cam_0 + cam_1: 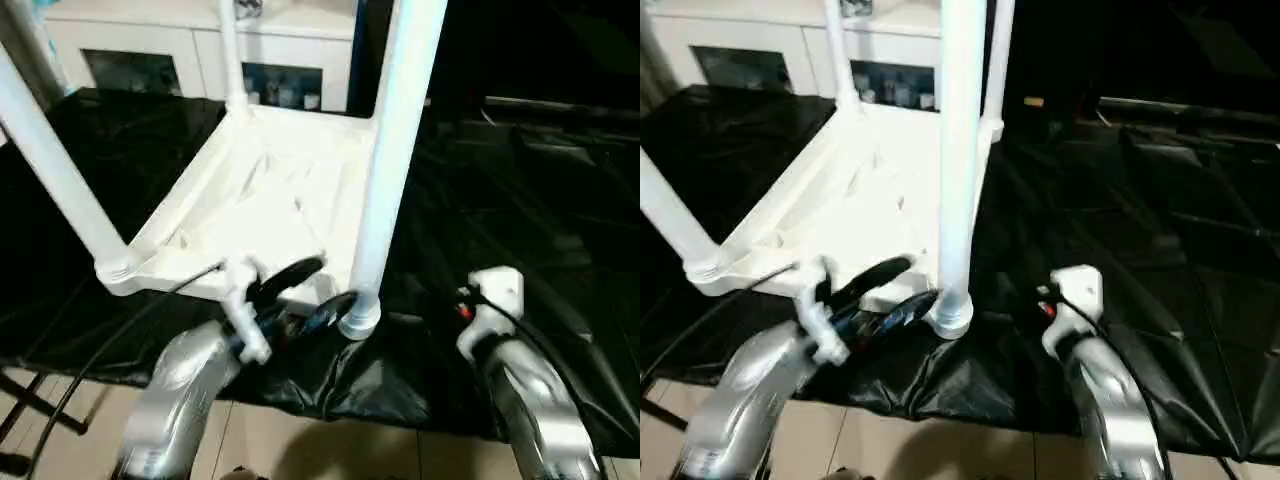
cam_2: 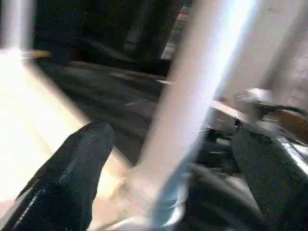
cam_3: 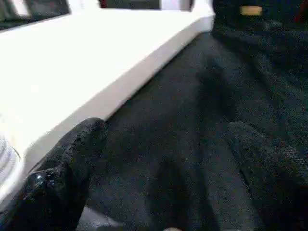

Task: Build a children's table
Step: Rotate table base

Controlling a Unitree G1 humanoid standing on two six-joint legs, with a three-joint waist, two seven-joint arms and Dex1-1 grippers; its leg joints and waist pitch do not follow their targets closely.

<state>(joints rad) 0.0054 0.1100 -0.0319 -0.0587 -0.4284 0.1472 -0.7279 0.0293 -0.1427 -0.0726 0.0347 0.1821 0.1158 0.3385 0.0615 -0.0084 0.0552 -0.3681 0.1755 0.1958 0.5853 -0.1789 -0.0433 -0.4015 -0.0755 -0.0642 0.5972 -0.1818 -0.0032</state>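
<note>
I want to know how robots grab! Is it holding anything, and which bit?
The left gripper has its black fingers either side of a white tube leg, low down near its socket. The right gripper holds nothing.

The room is dim, with light falling from above onto the white table (image 1: 270, 190), which glares until its ribs wash out. The black sheet (image 1: 500, 220) shows soft grey sheen on its folds. In the left wrist view the leg (image 2: 192, 96) is smeared by motion blur, and both wrist views are soft throughout.
</note>
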